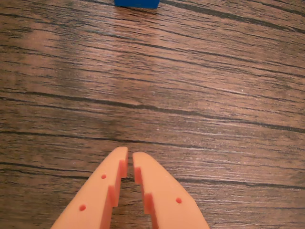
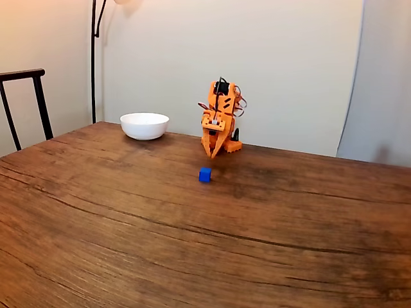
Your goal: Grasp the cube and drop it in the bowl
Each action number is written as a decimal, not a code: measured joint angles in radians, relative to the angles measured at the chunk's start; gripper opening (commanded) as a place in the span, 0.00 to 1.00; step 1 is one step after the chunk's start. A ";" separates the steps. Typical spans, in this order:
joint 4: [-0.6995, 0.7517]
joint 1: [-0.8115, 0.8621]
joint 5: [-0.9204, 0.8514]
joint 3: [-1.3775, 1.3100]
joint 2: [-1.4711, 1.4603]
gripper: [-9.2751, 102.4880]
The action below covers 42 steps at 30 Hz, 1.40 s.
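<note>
Blue and tiny, the cube (image 2: 205, 174) looks light, rigid and smooth; pinch its flat opposite sides. The gripper (image 1: 130, 156) hangs short of it, jaws nearly together, holding nothing

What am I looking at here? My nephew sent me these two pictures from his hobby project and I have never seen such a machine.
The orange thing is a small robot arm standing on a wooden table. One picture comes from a camera that stands still across the table and looks at the arm from the front. The other comes from a camera riding on the arm's wrist, looking down past its gripper, whose two orange fingers are nearly closed and hold nothing. On the table lie a tiny blue cube, just in front of the arm, and a white bowl further back, to the left in the fixed view. The cube also peeks in at the wrist view's top edge.
</note>
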 measured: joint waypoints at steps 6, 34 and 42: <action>0.000 0.000 0.000 0.000 0.000 0.08; -0.051 -0.012 -0.003 -0.155 -0.008 0.08; 0.129 -0.005 -0.035 -0.327 -0.011 0.08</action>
